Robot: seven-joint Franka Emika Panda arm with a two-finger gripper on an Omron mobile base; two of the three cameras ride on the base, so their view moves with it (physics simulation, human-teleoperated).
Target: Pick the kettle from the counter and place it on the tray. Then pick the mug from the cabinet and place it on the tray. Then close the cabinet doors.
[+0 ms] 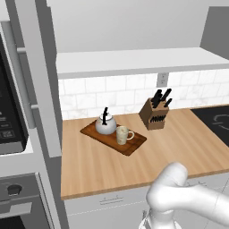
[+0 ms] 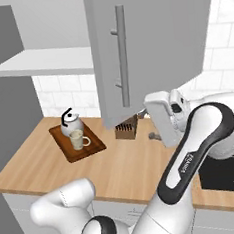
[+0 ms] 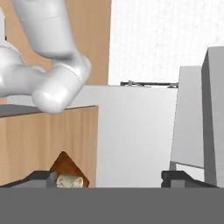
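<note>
Squat round silver-grey kettle [image 1: 105,125] with a thin black upright handle sits on the flat rectangular dark reddish-brown wooden tray [image 1: 134,146], at its back-left end. Small beige speckled ceramic mug [image 1: 122,135] with a loop handle stands on the same tray, just beside the kettle on its front-right side, handle pointing right. Tray lies angled on the light tan wood-grain table [image 1: 179,147], near the white tiled wall. Brown wooden knife block [image 1: 154,115] with black handles stands on the table right of the tray, apart from it.

Light grey wall cabinet [image 1: 134,60] shows a pale shelf. In the right base view one flat light grey cabinet door [image 2: 148,46] with a long vertical grey bar handle [image 2: 121,56] stands swung open, covering most of the knife block.

Pincer [image 3: 109,178] is released, tips spread wide, nothing between them. In the hand view a tray corner and the mug top peek by the left tip; the rest is cut off. Black cooktop [image 1: 214,120] is cropped at the right edge.
</note>
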